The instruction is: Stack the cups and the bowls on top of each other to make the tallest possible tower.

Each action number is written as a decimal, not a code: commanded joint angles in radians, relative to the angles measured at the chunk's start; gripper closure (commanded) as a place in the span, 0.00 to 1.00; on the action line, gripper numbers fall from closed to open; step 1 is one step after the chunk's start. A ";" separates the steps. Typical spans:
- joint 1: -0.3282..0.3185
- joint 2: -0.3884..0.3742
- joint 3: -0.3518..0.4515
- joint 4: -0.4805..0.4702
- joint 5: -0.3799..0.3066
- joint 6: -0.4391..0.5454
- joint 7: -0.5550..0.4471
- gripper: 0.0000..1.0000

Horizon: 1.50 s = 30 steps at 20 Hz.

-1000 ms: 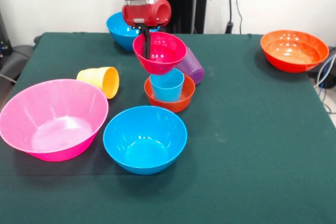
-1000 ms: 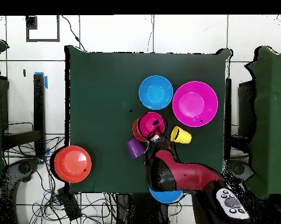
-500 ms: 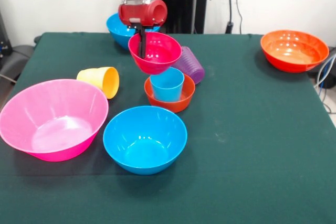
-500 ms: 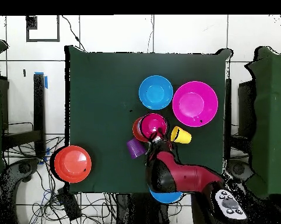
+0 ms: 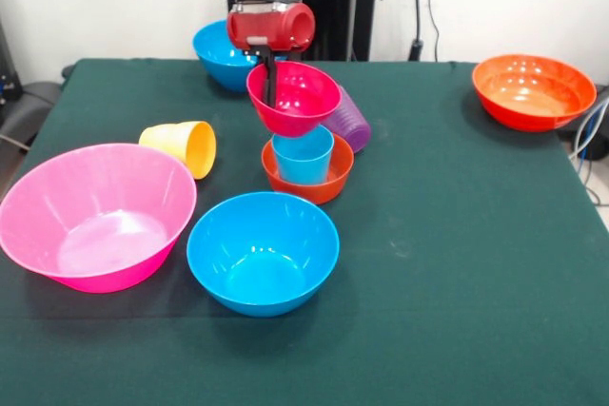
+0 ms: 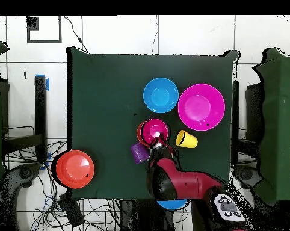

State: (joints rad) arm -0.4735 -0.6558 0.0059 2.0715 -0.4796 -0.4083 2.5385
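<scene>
My gripper point(image 5: 270, 90) point(image 6: 157, 143) is shut on the far-side rim of the small magenta bowl point(image 5: 303, 100) point(image 6: 154, 130), with one dark finger inside the bowl. The bowl hangs slightly tilted right over the light blue cup point(image 5: 304, 156); whether it touches the cup's rim I cannot tell. That cup stands upright in the small orange-red bowl point(image 5: 314, 183) point(image 6: 139, 133). The purple cup point(image 5: 349, 121) point(image 6: 138, 153) lies on its side just behind this tower. The yellow cup point(image 5: 187, 146) point(image 6: 186, 139) lies on its side to the left.
A big pink bowl point(image 5: 95, 216) point(image 6: 201, 106) and a blue bowl point(image 5: 262, 252) point(image 6: 160, 95) sit at the front. A second blue bowl point(image 5: 217, 54) stands behind the arm. The wide orange bowl point(image 5: 533, 90) point(image 6: 74, 169) is at the far right corner.
The gripper swung the magenta bowl left, then back right and a little lower, so it now sits centred over the light blue cup. Nothing else moved.
</scene>
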 commanded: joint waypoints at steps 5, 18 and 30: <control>0.016 0.052 0.053 -0.060 -0.006 -0.007 0.066 1.00; -0.009 0.129 0.079 -0.097 -0.015 -0.087 0.077 1.00; 0.070 0.135 0.085 -0.123 0.084 -0.052 0.100 1.00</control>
State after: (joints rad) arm -0.4718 -0.5443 0.0130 2.0290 -0.4757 -0.4882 2.5385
